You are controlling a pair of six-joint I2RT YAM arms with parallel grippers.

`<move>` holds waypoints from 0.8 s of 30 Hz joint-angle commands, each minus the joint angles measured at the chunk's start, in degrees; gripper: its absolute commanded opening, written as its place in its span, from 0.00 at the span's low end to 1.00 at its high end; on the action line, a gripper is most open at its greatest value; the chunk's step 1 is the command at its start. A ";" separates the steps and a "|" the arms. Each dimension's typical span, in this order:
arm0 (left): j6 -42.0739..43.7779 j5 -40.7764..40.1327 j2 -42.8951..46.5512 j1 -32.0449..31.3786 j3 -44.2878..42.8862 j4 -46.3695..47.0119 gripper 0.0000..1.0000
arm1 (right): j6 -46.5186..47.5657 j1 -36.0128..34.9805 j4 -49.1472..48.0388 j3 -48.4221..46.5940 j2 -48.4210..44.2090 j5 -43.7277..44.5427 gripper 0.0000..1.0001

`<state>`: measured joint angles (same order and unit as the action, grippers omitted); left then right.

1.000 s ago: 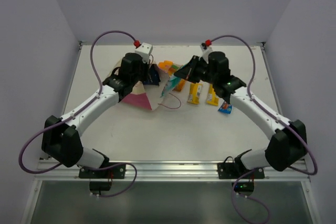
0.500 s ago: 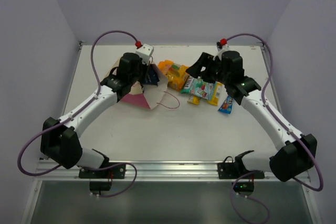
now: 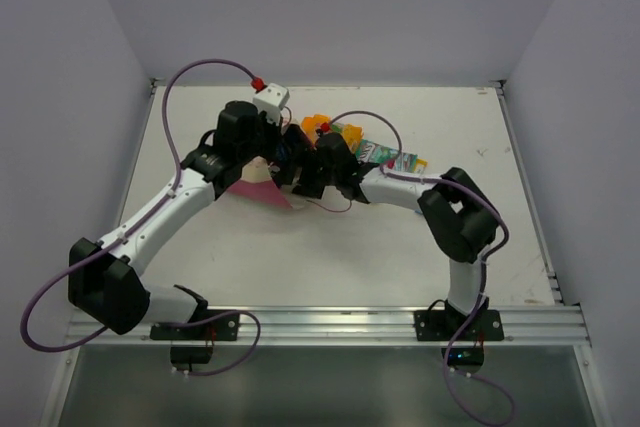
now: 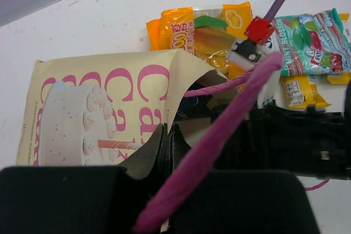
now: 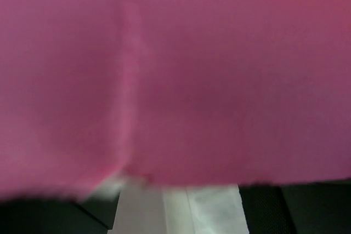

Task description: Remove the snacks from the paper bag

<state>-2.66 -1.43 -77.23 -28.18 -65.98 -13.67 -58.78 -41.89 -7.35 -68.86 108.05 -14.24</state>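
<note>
The left claw (image 4: pixel 167 149) pinches the paper bag's (image 4: pixel 82 113) rim, keeping its mouth open. The right claw (image 5: pixel 176 209), fingers spread, is inside the bag, probably to fetch what remains.

My white-and-black left arm (image 3: pixel 150 222) stretches from its near-left base up and inward, its wrist tipped down. Its black two-finger left gripper (image 4: pixel 167 146) pinches tight on the cream printed front of the pink paper bag (image 4: pixel 98 108). My matching right arm (image 3: pixel 458 222) folds sharply at the elbow, with the forearm running left across the middle. The right gripper (image 3: pixel 298 169) sits just beside the left one, its dark, blurred fingers (image 5: pixel 49 215) standing apart.
</note>
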 commanded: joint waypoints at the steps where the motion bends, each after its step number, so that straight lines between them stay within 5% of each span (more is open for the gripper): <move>1: -3.84 2.49 1.03 0.06 -0.73 3.03 0.00 | -6.77 -1.79 -7.14 -4.44 3.03 1.23 0.78; 11: -9.03 8.02 1.12 -0.55 -0.65 5.32 0.00 | -11.44 -2.67 -8.74 -13.48 15.95 -0.26 0.76; 13: -9.03 8.37 1.21 -0.82 -0.73 5.41 0.00 | -11.70 -2.67 -8.73 -14.98 17.89 -1.93 0.65; 19: -6.84 3.64 1.12 -0.73 0.23 4.71 0.00 | -8.90 -2.50 -10.05 -10.42 12.81 -1.06 0.04; 24: -4.73 -5.31 -0.37 -0.12 0.76 2.42 0.00 | -1.34 -0.75 -6.10 -5.33 2.45 -1.40 0.00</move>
<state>-9.23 -1.21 -77.71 -28.32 -65.34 -14.37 -65.45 -43.77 -14.48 -76.31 120.92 -14.50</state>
